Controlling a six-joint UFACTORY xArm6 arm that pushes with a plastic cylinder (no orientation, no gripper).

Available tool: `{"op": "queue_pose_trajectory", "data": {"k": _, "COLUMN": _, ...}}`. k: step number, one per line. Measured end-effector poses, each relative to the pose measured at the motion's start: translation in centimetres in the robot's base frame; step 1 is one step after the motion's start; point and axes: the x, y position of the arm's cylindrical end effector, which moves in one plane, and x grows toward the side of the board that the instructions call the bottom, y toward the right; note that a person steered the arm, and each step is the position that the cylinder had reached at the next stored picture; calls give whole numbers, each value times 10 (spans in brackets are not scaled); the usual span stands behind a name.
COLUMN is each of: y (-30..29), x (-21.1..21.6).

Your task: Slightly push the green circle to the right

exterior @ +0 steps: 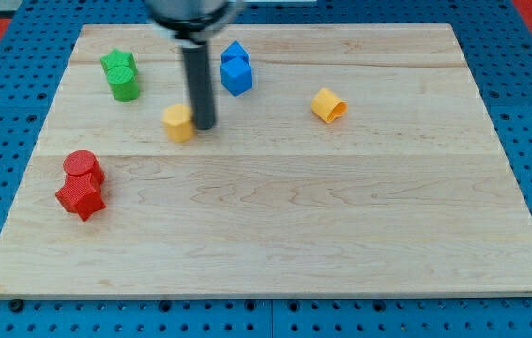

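The green circle (124, 84) stands near the board's upper left, touching a second green block (116, 64) just above it. My tip (205, 127) rests on the board to the right of and below the green pair, right beside a yellow block (179, 122) on its left. The tip is well apart from the green circle.
Two blue blocks (236, 69) sit together to the upper right of the tip. A second yellow block (328, 105) lies further right. A red circle (83, 166) and a red star (81, 197) sit at the left. The wooden board (341, 216) lies on a blue pegboard.
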Motion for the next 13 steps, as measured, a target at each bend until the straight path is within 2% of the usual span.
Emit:
{"op": "queue_pose_trajectory", "data": {"k": 1, "y": -55, "x": -4}}
{"op": "queue_pose_trajectory", "data": {"k": 2, "y": -80, "x": -6}}
{"op": "queue_pose_trajectory", "data": {"k": 4, "y": -60, "x": 0}}
{"op": "queue_pose_trajectory", "data": {"k": 5, "y": -87, "x": -14}}
{"op": "queue_pose_trajectory", "data": {"k": 7, "y": -119, "x": -93}}
{"op": "queue_pose_trajectory", "data": {"k": 9, "y": -138, "x": -134}}
{"op": "queue_pose_trajectory", "data": {"k": 10, "y": -129, "x": -158}}
{"op": "queue_pose_trajectory", "data": {"k": 11, "y": -122, "x": -161}}
{"op": "queue_pose_trajectory", "data": {"k": 13, "y": -123, "x": -89}}
